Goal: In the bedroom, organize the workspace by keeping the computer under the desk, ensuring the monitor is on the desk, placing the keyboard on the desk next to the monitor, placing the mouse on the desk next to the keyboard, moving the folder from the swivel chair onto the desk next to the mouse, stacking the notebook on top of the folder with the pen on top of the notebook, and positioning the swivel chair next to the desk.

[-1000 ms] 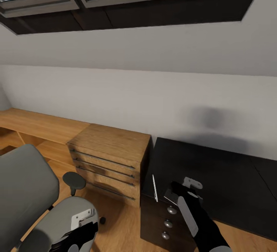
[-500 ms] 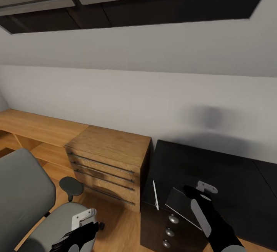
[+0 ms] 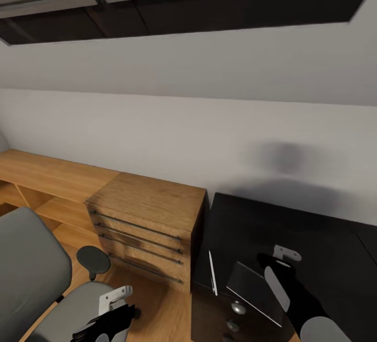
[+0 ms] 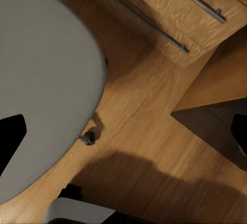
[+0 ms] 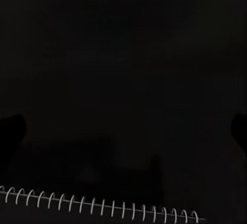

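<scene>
At the left, the grey swivel chair (image 3: 31,274) stands on the wood floor, apart from the black surface (image 3: 293,227); its seat is bare. The left gripper (image 3: 107,318) hangs over that seat, and I cannot tell whether it is spread or pressed together. Past the wooden drawer cabinet (image 3: 144,221), the white pen (image 3: 212,273) lies near the surface's left edge. Just beside it the right gripper (image 3: 272,266) is open over the dark notebook (image 3: 254,292), which lies still on the surface. By my reading, the stacking and the chair's placing are left to do.
</scene>
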Controlling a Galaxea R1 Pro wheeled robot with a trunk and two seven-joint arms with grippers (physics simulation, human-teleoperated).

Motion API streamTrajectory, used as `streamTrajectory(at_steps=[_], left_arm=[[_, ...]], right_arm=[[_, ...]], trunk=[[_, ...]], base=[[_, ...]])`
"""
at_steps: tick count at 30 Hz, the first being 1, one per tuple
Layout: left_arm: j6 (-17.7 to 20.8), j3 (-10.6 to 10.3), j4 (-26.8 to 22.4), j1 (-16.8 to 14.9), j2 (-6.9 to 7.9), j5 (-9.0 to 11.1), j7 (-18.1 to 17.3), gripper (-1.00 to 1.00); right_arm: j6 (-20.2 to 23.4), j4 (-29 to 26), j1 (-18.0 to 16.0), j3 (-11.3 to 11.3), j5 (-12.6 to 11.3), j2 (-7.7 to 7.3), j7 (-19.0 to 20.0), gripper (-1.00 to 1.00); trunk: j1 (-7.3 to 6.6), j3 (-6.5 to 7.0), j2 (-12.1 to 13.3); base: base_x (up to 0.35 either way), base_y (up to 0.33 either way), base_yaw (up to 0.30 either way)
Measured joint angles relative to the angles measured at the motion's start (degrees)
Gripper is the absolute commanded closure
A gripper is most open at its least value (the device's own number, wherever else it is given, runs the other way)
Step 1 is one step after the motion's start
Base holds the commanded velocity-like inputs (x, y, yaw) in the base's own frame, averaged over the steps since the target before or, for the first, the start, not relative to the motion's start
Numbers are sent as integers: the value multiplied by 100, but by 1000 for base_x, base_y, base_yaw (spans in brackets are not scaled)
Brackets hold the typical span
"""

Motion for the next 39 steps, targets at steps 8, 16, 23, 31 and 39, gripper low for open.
streamTrajectory(at_steps=[8, 16, 23, 31, 39], left_arm=[[2, -68, 42, 0, -9, 7, -13, -100], [25, -73, 16, 0, -8, 18, -18, -100], [26, -66, -121, 0, -9, 159, -13, -100], [27, -64, -143, 0, -9, 212, -9, -100], [26, -64, -150, 0, -9, 218, -9, -100]], right_arm=[[-31, 578, -184, 5, 325, -5, 18, -100], [-65, 1024, -377, 6, 344, 1, 188, -100], [-67, 1053, -391, 6, 347, 1, 234, -100], [-24, 1094, -394, -1, 319, -5, 232, -100], [17, 1616, -632, -10, 292, 0, 232, -100]], trunk=[[-2, 0, -1], [0, 0, 0], [0, 0, 0], [1, 0, 0], [1, 0, 0]], base=[[86, 0, 0], [49, 0, 0], [2, 0, 0], [0, 0, 0], [0, 0, 0]])
